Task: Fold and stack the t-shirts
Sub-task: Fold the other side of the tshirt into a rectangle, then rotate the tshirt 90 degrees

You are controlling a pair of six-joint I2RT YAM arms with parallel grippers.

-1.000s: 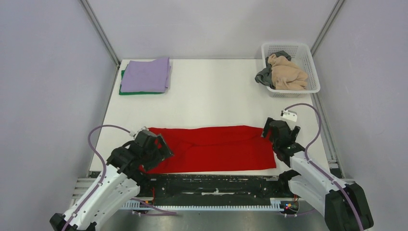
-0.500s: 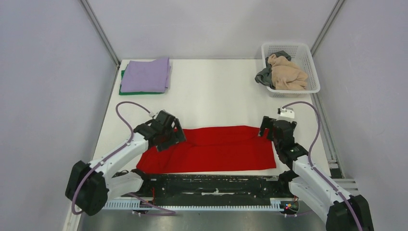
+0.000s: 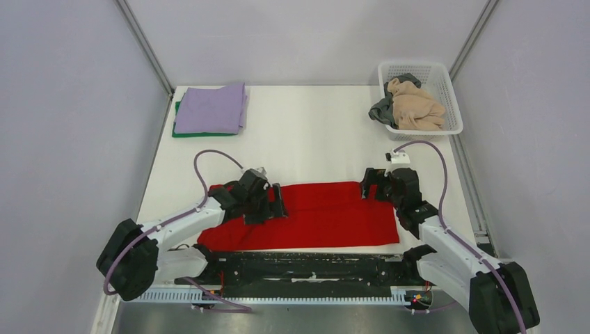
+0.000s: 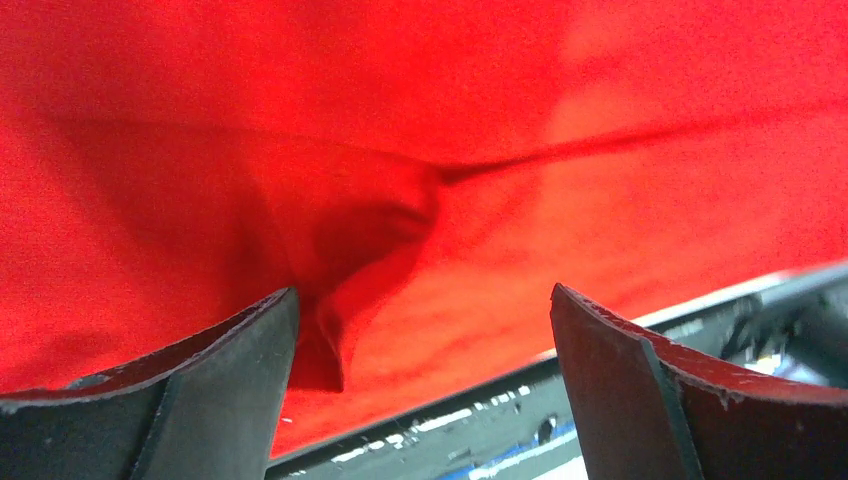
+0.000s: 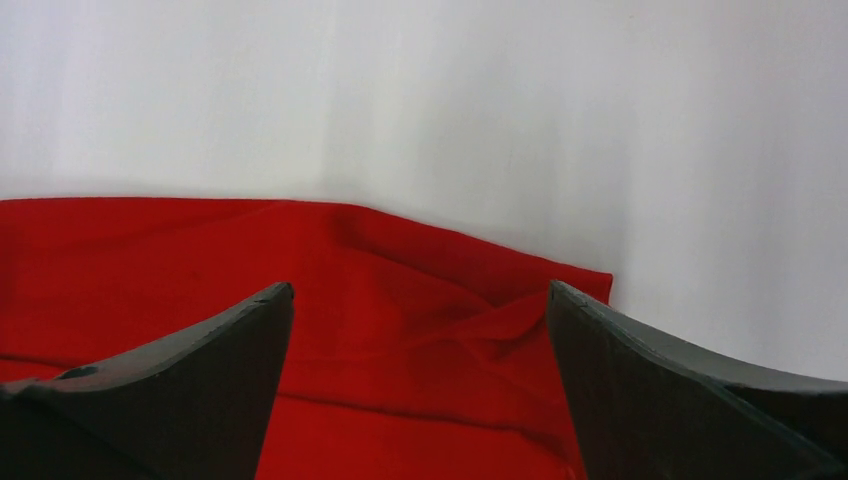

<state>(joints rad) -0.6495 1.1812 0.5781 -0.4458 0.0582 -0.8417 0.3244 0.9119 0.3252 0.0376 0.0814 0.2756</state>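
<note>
The left gripper (image 3: 277, 202) hangs wide open just above the red shirt (image 3: 327, 216). The shirt lies as a long flat band on the table (image 3: 306, 139), under and between both arms. In the wrist view the gripper's fingers (image 4: 200, 400) stand far apart with nothing clamped. Between them, closer to one finger, the cloth is drawn into a small pucker (image 4: 350, 250), and a crease runs off toward the other finger. The right gripper (image 3: 369, 185) is spread just as wide over the shirt's far right corner and holds nothing either. Bare table shows just beyond its tips.

The likeliest trouble is a poor bite. If the left gripper closes where it hangs, it may catch only the pucker or the top layer. A lift would then peel the band open instead of folding it. This gripper also sits inward from the shirt's left end, so the cloth outside it could trail and drag, leaving a crooked edge. The right gripper is at the very corner. A shallow pinch there could slip out on the lift, and a descent slightly past the hem would close on table alone. Uneven lifting by the two arms would twist the band.

The lilac shirt (image 3: 210, 108) lies folded on the green shirt (image 3: 182, 132), well ahead and to the left of the left gripper. A lopsided red fold would sit badly on that stack.
</note>
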